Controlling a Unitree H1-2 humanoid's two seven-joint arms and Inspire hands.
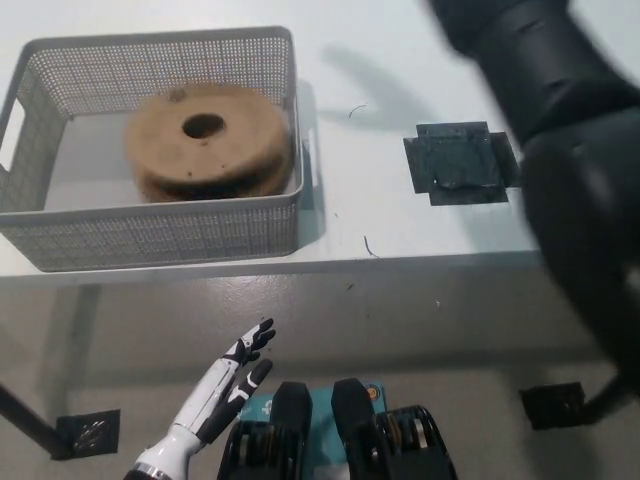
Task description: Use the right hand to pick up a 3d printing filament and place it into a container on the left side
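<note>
A brown cardboard filament spool (205, 143) lies flat inside the grey mesh basket (160, 230) at the table's left, its centre hole facing up. My black right arm (560, 120) rises along the picture's right side, blurred, and its hand is out of the picture. Nothing touches the spool. My white left hand (215, 395) rests low at the lower left, below the table's front edge, fingers apart and holding nothing.
A dark square plate (460, 163) lies on the white table (400, 60) to the right of the basket. Small dark scraps dot the table near its front edge. Grey floor runs below the table.
</note>
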